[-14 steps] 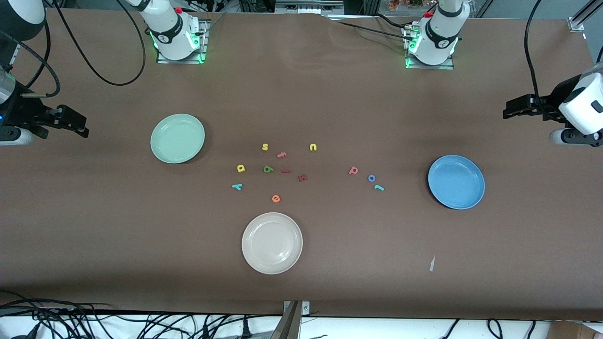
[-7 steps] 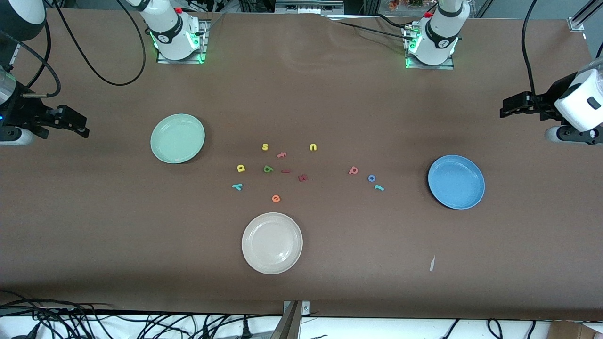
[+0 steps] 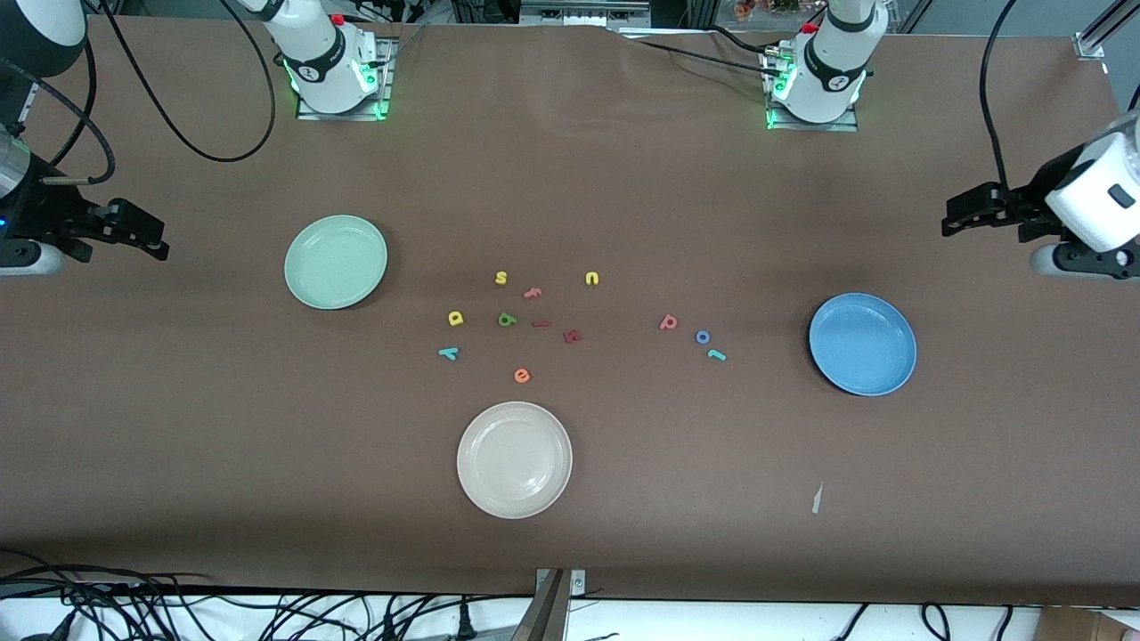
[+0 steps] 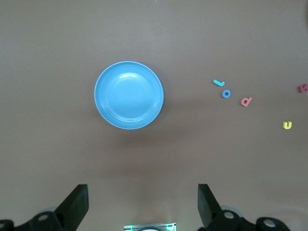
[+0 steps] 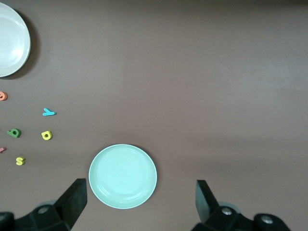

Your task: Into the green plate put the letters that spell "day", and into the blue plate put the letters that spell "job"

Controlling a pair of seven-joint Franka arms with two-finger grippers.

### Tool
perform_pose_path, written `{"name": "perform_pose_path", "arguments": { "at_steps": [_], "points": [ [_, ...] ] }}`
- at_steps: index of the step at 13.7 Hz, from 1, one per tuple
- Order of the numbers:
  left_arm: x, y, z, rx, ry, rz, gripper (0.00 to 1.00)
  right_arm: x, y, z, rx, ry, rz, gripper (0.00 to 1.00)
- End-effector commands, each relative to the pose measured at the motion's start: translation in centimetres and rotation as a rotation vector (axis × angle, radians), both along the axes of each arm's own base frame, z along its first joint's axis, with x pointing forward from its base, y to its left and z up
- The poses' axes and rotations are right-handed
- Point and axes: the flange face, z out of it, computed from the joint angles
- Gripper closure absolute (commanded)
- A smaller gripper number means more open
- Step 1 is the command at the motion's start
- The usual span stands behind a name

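The brown table [image 3: 623,196] carries three plates. The blue plate [image 3: 862,344] lies toward the left arm's end, the green plate [image 3: 336,262] toward the right arm's end, and the white plate [image 3: 514,458] sits between them, nearest the front camera. All three hold nothing.

The left gripper [image 3: 957,214] hangs in the air over bare table at the left arm's end, above the blue plate's part of the table; its wrist view shows the two fingers [image 4: 77,204] spread wide, gripping nothing and touching nothing. The right gripper [image 3: 151,242] hangs over bare table at the right arm's end, near the green plate, its fingers [image 5: 74,197] likewise wide apart with nothing between them.

The foam letters lie loose on the table between the green and blue plates. The yellow a [image 3: 456,318], green d [image 3: 507,320] and teal y [image 3: 449,353] sit on the green plate's side of the cluster. The pink b [image 3: 668,322], blue o [image 3: 703,336] and teal j [image 3: 716,355] lie in a short row nearer the blue plate. Among them are a yellow s [image 3: 500,278], yellow u [image 3: 592,279], orange e [image 3: 522,376], a pink letter [image 3: 533,292] and two dark red letters [image 3: 572,336].
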Motion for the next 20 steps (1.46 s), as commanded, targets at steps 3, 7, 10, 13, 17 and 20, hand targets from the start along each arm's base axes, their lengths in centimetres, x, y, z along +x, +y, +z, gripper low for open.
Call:
{"name": "perform_pose_path", "arguments": {
  "at_steps": [3, 7, 10, 13, 17, 20],
  "points": [
    [-1.8, 2.2, -1.2, 0.007, -0.089, 0.051, 0.0, -0.2, 0.1, 0.0, 0.0, 0.006, 0.011, 0.0],
    [-2.5, 3.0, -1.8, 0.007, -0.117, 0.064, 0.0, -0.2, 0.1, 0.0, 0.001, 0.006, 0.006, 0.0],
    [-2.5, 3.2, -2.0, 0.008, -0.108, 0.073, 0.0, -0.2, 0.2, -0.1, -0.002, 0.009, 0.008, 0.0],
    [-2.4, 3.1, -1.8, 0.006, -0.109, 0.079, 0.0, 0.4, 4.0, -2.2, -0.021, 0.052, 0.064, 0.0],
    [-2.4, 2.7, -2.2, -0.007, -0.1, 0.066, 0.0, 1.8, 8.8, -7.6, -0.035, 0.131, 0.042, 0.0],
    [-1.8, 1.4, -4.8, -0.003, -0.051, 0.043, 0.0, 2.1, 15.6, -11.8, -0.061, 0.147, -0.103, 0.0]
  ]
}}
